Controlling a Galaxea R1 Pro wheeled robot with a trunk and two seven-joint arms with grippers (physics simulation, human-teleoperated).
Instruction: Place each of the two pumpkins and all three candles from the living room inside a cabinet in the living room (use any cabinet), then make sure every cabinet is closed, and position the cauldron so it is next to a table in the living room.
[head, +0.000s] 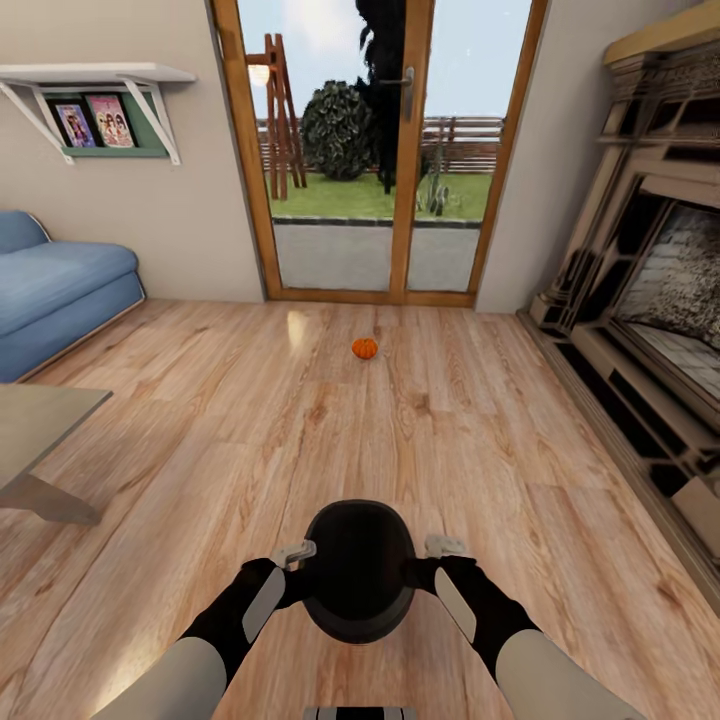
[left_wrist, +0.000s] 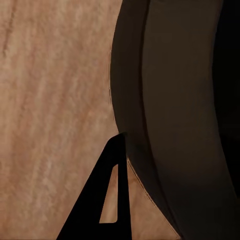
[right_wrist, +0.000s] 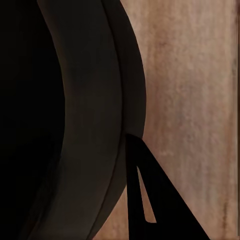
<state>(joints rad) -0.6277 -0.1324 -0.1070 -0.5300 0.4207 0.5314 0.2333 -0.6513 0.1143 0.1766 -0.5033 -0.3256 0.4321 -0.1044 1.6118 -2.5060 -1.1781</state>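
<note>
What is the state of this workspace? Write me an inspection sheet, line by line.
Surface: wooden floor, bare planks.
Job's things: black cauldron held between both arms, above the floor; one pumpkin on the floor ahead, before the glass door.
Clutter: nothing seen.
Grippers: left gripper and right gripper at the cauldron's opposite sides; whether they are open or shut cannot be told. One left finger beside the cauldron wall.
Cables: nothing seen.
Surroundings: blue sofa, grey table, wall shelf, fireplace.
</note>
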